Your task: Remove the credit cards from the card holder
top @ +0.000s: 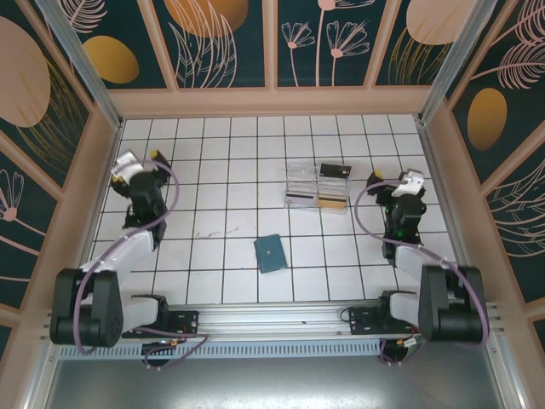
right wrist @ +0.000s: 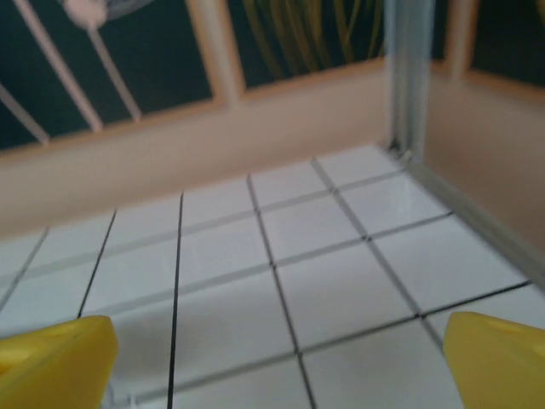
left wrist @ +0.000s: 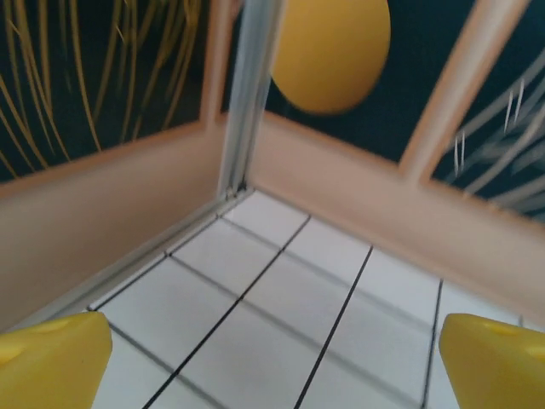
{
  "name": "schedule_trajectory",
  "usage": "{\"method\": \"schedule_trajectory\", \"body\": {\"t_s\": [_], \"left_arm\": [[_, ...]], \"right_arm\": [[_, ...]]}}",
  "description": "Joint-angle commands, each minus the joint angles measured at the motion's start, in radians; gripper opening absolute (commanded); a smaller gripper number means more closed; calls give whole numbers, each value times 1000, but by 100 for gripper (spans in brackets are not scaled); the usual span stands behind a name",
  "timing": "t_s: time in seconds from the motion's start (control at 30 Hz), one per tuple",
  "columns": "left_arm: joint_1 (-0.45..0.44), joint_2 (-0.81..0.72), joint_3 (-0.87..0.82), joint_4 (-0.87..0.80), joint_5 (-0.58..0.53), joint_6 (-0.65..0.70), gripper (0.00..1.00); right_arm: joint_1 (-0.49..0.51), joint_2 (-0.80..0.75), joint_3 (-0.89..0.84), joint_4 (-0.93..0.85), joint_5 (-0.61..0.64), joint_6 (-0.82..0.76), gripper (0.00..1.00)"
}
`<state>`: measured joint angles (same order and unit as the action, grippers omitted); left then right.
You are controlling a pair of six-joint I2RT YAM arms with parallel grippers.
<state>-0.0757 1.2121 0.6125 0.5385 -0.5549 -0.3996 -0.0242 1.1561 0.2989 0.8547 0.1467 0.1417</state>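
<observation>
The card holder (top: 272,253) is a small flat teal square lying folded on the white tiled floor, near the front middle. The credit cards are in view. My left gripper (top: 136,160) hangs at the far left, well away from the holder, and points toward the back-left corner. Its yellow fingertips (left wrist: 51,362) stand wide apart, so the left gripper (left wrist: 272,362) is open over bare tile. My right gripper (top: 398,185) is at the far right and faces the back-right corner. It too is open (right wrist: 281,362), with nothing between its yellow fingertips (right wrist: 55,362).
A clear plastic box (top: 317,186) lies behind the holder, right of centre, with a dark strip and a gold strip along its near edge. A small black card (top: 335,170) rests at its far side. Low pink walls (top: 272,102) ring the floor.
</observation>
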Motion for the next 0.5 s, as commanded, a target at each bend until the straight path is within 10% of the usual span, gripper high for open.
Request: {"method": "schedule_trajectory", "body": {"t_s": [0.0,0.27,0.47], "left_arm": [[8,-87,107,-464,-20,-292,99],[-5,-212,-4,-459,434,-473,81],[-249,-186,-7,-571,372,-505,84]], "right_arm": [[-1,-147,88,-344,193,268,99],[31,-306,175,-604,-162,450,99],[304,-246,192,-631,-279,397,99]]}}
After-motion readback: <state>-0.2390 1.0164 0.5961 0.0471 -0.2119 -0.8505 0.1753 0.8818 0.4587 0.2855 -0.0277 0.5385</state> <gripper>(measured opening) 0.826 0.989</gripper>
